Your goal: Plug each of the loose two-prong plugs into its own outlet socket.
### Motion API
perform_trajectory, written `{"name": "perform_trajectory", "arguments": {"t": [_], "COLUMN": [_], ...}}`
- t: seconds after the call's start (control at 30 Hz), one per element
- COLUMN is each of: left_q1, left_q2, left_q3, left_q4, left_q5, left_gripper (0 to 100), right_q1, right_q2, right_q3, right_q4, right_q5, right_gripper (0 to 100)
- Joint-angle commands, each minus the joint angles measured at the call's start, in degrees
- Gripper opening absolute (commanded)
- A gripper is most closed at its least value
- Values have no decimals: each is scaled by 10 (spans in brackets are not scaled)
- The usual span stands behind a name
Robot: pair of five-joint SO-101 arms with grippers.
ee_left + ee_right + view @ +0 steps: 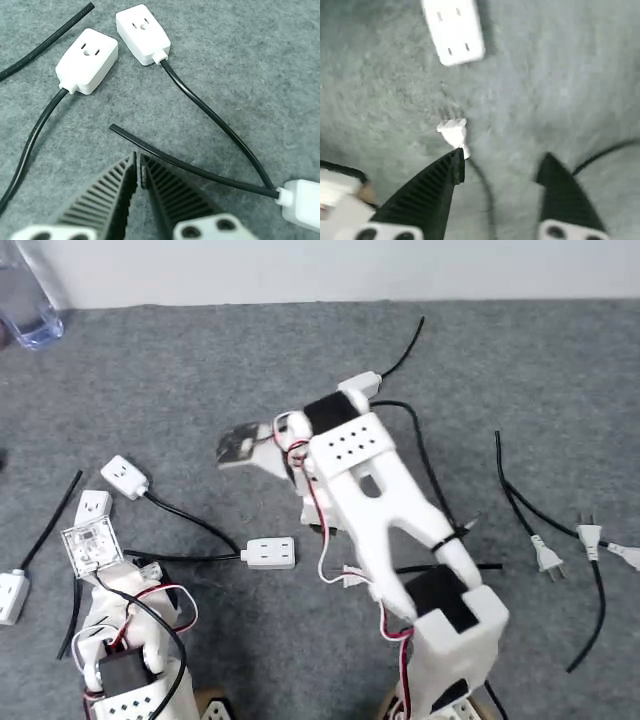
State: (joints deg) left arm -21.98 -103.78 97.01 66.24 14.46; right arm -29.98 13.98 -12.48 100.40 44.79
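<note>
Far left first: an edge socket [10,597] is sitting well off to the side of the left gripper [138,169]. That gripper's fingers [112,192] are pressing together with basically no gap, and they're not pinching anything. Just past the tips, a loose black cable end [114,129] is lying across the grey carpet [260,60]. Farther ahead of the fingers, a rounded socket [87,60] and a square socket [142,32] are resting close beside each other, faces up, neither with anything plugged in. Off to one side of the fingers, the middle socket [302,202] is lying with that short black cable running into it.

Moving right, the right gripper [502,162] is hanging low over the carpet with its fingers [440,182] spread wide, holding nothing. A white two-prong plug [452,131] is lying right at the tip of one finger. I can't tell whether it's touching, and its cord is trailing back between the fingers. Its prongs are pointing away from the fingers toward a socket ahead [452,30], which is lying clear of it.

Way over right, a loose plug [545,556] and a second loose plug [590,536] are lying well apart from either set of fingers.
</note>
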Motion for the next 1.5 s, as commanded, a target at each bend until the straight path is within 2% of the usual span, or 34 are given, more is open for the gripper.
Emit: {"name": "perform_trajectory", "arguments": {"t": [0.0,0.1,0.2,0.33,0.43,0.53,0.6,0.73,0.87,1.1,1.47], "left_q1": [4,4,4,4,4,4,4,4,4,4,4], "left_q2": [-7,-7,-7,-7,-7,-7,-7,-7,-7,-7,-7], "left_q3": [-6,-6,-6,-6,-6,-6,-6,-6,-6,-6,-6], "left_q4": [1,-1,-2,-1,-1,0,-1,-2,-3,-3,0], "left_q5": [-2,-2,-1,-1,-1,-1,-1,-1,-1,-1,-3], "left_gripper": [14,14,14,14,14,14,14,14,14,14,14], "right_q1": [28,27,15,18,62,92,94,95,93,91,42], "right_q2": [-49,-80,-148,-312,-469,-604,-672,-739,-721,-616,-425], "right_q3": [57,168,305,506,667,805,862,892,887,852,717], "right_q4": [22,-28,-96,-229,-373,-502,-532,-531,-531,-535,-531], "right_q5": [-113,-141,-100,-40,37,47,47,18,11,10,31], "right_gripper": [73,209,316,308,309,307,307,307,307,307,309]}}
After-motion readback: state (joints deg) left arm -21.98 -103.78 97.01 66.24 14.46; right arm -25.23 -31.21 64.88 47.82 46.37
